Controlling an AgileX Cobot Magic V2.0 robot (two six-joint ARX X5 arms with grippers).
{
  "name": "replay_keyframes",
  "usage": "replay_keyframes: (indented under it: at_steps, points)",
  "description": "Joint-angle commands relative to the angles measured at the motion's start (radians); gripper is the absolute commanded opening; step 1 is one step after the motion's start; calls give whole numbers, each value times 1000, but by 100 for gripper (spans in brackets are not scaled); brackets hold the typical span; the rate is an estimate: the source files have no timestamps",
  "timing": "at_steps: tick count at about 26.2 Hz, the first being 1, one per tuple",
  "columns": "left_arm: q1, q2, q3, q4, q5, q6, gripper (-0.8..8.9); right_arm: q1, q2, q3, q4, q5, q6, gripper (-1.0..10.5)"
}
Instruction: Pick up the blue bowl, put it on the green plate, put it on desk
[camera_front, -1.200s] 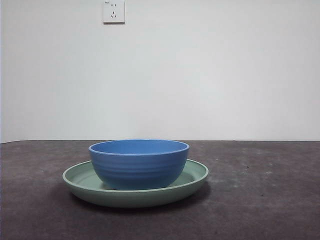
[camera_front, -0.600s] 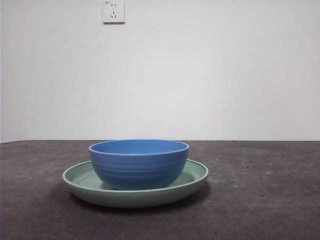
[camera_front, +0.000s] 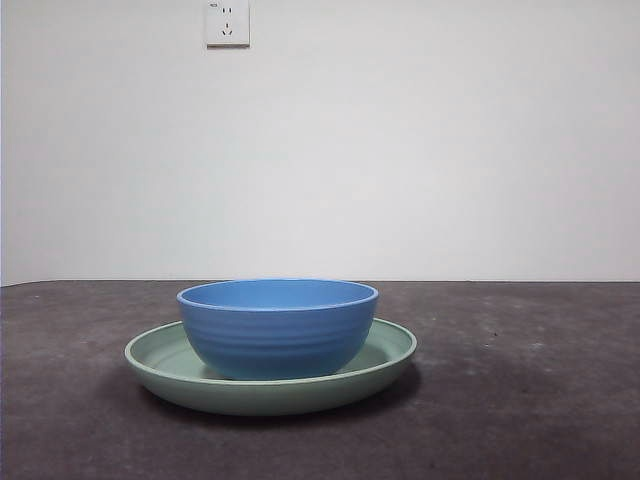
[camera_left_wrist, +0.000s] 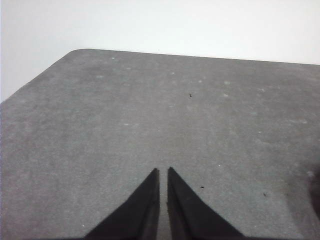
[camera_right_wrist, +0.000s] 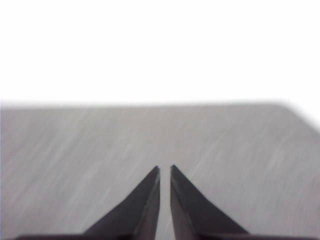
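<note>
The blue bowl (camera_front: 278, 328) stands upright inside the green plate (camera_front: 395, 347), which rests on the dark desk (camera_front: 520, 400) at the centre of the front view. Neither arm shows in the front view. My left gripper (camera_left_wrist: 163, 171) is shut and empty over bare desk (camera_left_wrist: 100, 125), away from the bowl and plate. My right gripper (camera_right_wrist: 165, 168) is shut and empty over bare desk (camera_right_wrist: 240, 150); its view is blurred. Neither wrist view shows the bowl or the plate.
A white wall with a power socket (camera_front: 228, 22) stands behind the desk. The desk's far edge and rounded corner (camera_left_wrist: 75, 52) show in the left wrist view.
</note>
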Motion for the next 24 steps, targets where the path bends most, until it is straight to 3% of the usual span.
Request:
replay_keyframes:
  at_steps: [1, 9, 18, 24]
  points:
    - [0, 0, -20, -8, -6, 11, 27, -49, -49, -154, 206, 4, -26, 30]
    - [0, 0, -20, -8, -6, 11, 27, -88, -98, -366, 238, -25, -7, 30]
    - [0, 0, -20, -8, -6, 11, 27, -89, -98, -415, 230, -44, -26, 30]
    - [0, 0, -20, -8, -6, 11, 27, -89, -98, -439, 214, -113, -57, 30]
